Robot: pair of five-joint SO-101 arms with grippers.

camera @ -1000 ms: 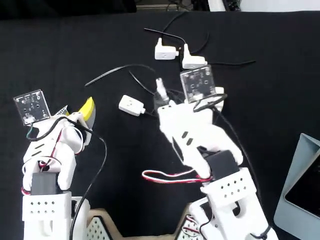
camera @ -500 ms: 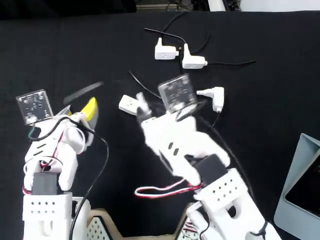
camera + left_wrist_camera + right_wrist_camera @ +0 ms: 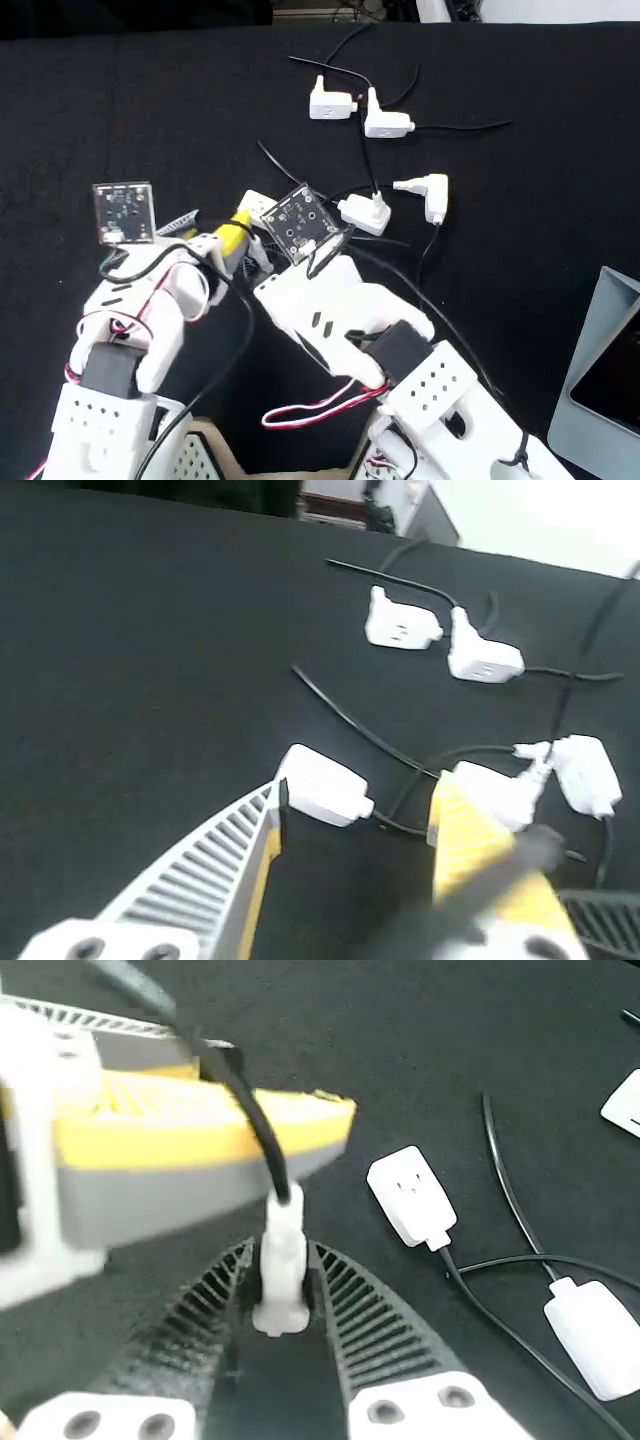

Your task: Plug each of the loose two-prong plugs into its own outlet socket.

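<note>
L fingers [image 3: 465, 840] spread wide, nothing held; a white socket [image 3: 322, 785] lies on the counter [image 3: 150, 660] just past the gap btwn them. R fingers [image 3: 335, 1285] clamp a white plug [image 3: 281, 1260], its black cord [image 3: 250, 1110] running out over the yellow L finger. High view: both sets of fingers nearly touch, right by that socket. Farther back a socket pair [image 3: 330, 100] sits side by side; a socket w/ a plug [image 3: 425, 190] in it lies nearer the arms, beside another white block [image 3: 365, 212] w/ cord.
</note>
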